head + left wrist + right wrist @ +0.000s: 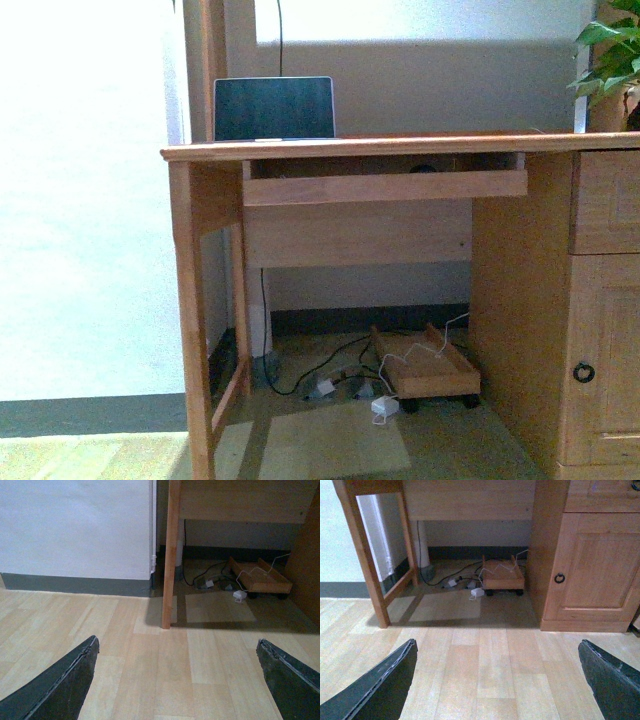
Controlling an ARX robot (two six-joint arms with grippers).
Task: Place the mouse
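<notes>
A small dark rounded shape (423, 168), which looks like the mouse, peeks over the front board of the pulled-out keyboard tray (385, 187) under the desk top (400, 146); most of it is hidden. Neither arm shows in the front view. My left gripper (177, 680) is open and empty, low over the wooden floor, facing the desk's left leg (170, 555). My right gripper (497, 680) is open and empty, low over the floor in front of the desk's knee space. The mouse does not show in either wrist view.
An open laptop (274, 108) stands on the desk's left part. A cabinet door with a ring pull (584, 372) is at the right. A low wooden trolley (425, 370), cables and a white adapter (385, 405) lie under the desk. A plant (612, 50) stands at top right.
</notes>
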